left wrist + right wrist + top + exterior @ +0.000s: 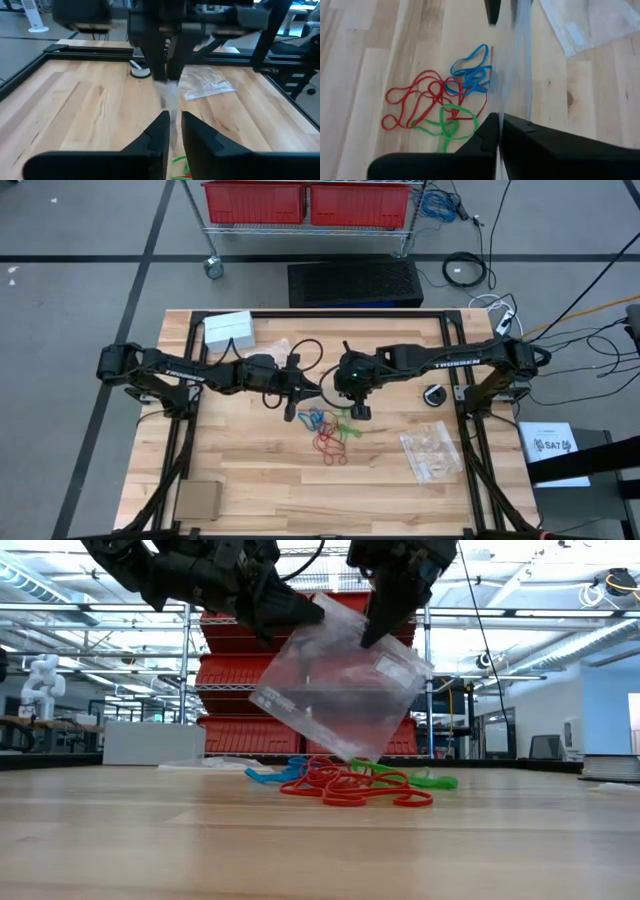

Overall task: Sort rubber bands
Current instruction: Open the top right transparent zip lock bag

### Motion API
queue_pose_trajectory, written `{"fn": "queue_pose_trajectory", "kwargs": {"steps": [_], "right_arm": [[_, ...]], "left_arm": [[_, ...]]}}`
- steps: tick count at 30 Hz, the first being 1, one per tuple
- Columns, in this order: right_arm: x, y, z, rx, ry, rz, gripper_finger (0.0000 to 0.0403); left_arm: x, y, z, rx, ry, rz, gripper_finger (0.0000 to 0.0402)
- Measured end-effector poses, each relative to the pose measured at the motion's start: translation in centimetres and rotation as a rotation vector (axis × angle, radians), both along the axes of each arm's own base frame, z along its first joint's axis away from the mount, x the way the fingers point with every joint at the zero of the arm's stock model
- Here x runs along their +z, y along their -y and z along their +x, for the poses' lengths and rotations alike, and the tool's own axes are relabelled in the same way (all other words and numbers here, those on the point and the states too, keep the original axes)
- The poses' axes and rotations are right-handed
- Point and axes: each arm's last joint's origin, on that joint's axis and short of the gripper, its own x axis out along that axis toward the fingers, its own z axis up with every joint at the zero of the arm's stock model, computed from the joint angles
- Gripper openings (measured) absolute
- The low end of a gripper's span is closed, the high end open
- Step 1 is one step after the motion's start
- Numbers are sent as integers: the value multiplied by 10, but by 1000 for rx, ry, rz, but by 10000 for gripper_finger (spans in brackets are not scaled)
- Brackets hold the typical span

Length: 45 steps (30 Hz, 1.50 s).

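Note:
The rubber bands (pixel 445 102) lie in a loose heap of red, blue and green loops on the table's middle (pixel 328 432), untouched. Above them a clear plastic bag (pixel 335 700) hangs between both grippers. My left gripper (pixel 305 615) comes from the left and my right gripper (pixel 372 635) from the right, and only the right one is shut on the bag. In each wrist view the bag shows edge-on between the fingers. My left gripper has the bag's raised upper corner (pixel 318 612) between its two slightly open fingers, slanting down from the table's left. The bag hangs tilted below, clear of the table. My right gripper pinches the bag's upper edge (pixel 380 645) a little right of that corner, fingers pointing down from above. The bag's lowest corner (pixel 350 755) hangs just over the rubber bands.
A second clear bag (pixel 432 452) lies flat right of the heap. A small round black object (pixel 435 396) sits near the right rail, a white box (pixel 228 328) at the far left, and a cardboard piece (pixel 198 500) at the near left. Black frame rails (pixel 180 440) edge the table.

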Motion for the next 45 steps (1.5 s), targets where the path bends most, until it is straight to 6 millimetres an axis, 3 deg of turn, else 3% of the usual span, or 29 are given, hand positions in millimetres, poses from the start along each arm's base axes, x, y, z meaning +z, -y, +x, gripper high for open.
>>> {"fn": "queue_pose_trajectory", "kwargs": {"steps": [13, 20, 28, 33, 39, 45], "right_arm": [[-1, 0, 0, 4, -83, -1, 0], [-2, 0, 1, 5, -81, -2, 0], [-2, 0, 1, 4, -79, -2, 0], [-2, 0, 2, -36, -74, 23, 3], [-1, 0, 2, -82, -70, 45, 49], [15, -1, 4, -99, -46, 60, 111]], "left_arm": [[16, 0, 8, -6, -4, 0, 66], [16, 0, 8, -9, -36, 2, 65], [16, -1, 8, -4, -31, 23, 11], [16, -1, 8, 1, -29, 29, 5], [16, -3, 8, 41, -34, 61, 3], [14, -2, 7, 44, -48, 63, 2]]}}
